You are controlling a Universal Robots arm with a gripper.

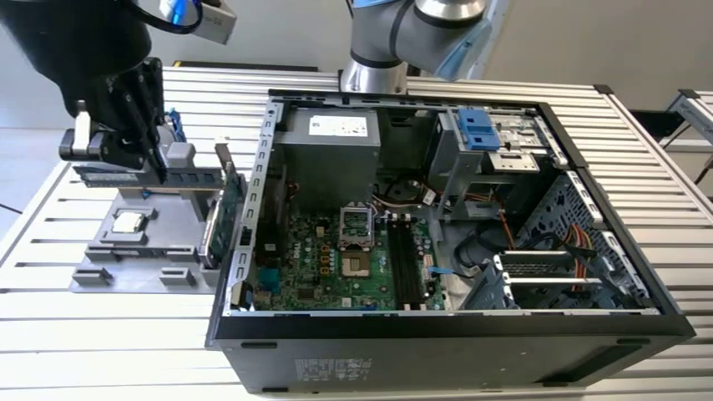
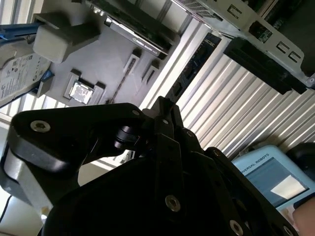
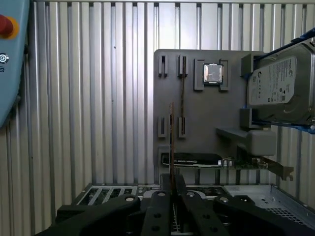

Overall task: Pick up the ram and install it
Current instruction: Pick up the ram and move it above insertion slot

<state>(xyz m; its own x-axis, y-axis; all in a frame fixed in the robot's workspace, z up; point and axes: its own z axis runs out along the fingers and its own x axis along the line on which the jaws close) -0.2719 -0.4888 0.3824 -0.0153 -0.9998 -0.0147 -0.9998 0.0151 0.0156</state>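
My gripper (image 1: 154, 171) hangs over the grey fixture tray (image 1: 106, 271) at the exterior view's left. It is shut on the ram (image 1: 112, 177), a slim bluish stick held level above the tray. In the first wrist view the ram (image 3: 172, 142) shows edge-on as a thin line running out from between the black fingers (image 3: 160, 196), over the fixture tray (image 3: 206, 108). The open computer case (image 1: 579, 180) lies to the exterior view's right, and the long black memory slots (image 1: 407, 263) on its motherboard stand bare.
On the tray are a green circuit card (image 1: 223, 217), a processor chip (image 1: 130, 221) and a silver hard drive (image 3: 280, 83) in a blue-clipped frame. The arm's base (image 1: 373, 75) stands behind the case. A blue pendant (image 3: 10, 59) lies on the slatted table (image 1: 112, 351).
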